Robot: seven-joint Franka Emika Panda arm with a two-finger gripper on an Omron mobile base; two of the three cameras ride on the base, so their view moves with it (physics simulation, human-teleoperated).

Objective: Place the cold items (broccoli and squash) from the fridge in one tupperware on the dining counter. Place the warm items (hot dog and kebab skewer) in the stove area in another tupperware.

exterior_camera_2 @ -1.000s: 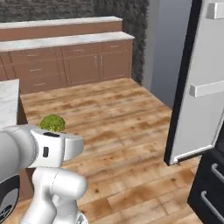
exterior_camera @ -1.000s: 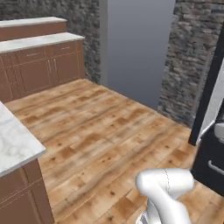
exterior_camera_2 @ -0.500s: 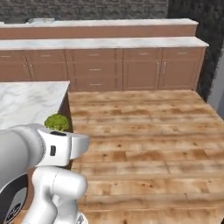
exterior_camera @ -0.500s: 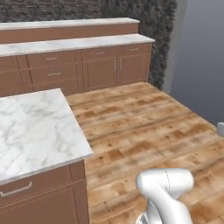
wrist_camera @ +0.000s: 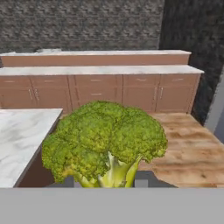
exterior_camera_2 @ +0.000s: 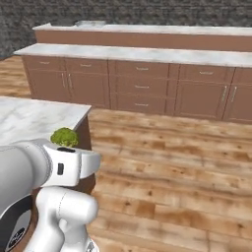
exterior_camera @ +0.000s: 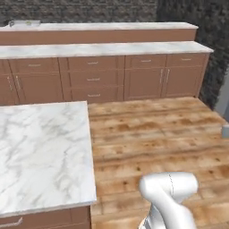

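No readable text, labels, brands, nos. or signs anywhere. Cabinet fronts (exterior_camera: pixel 94 80) plain, just handles. Marble table (exterior_camera: pixel 42 152) shows veins, no print. Stone wall (wrist_camera: pixel 83 24) bare. Robot's arm (exterior_camera_2: pixel 17 236), near left in right base view, has a small round dark mark, too blurred to read.
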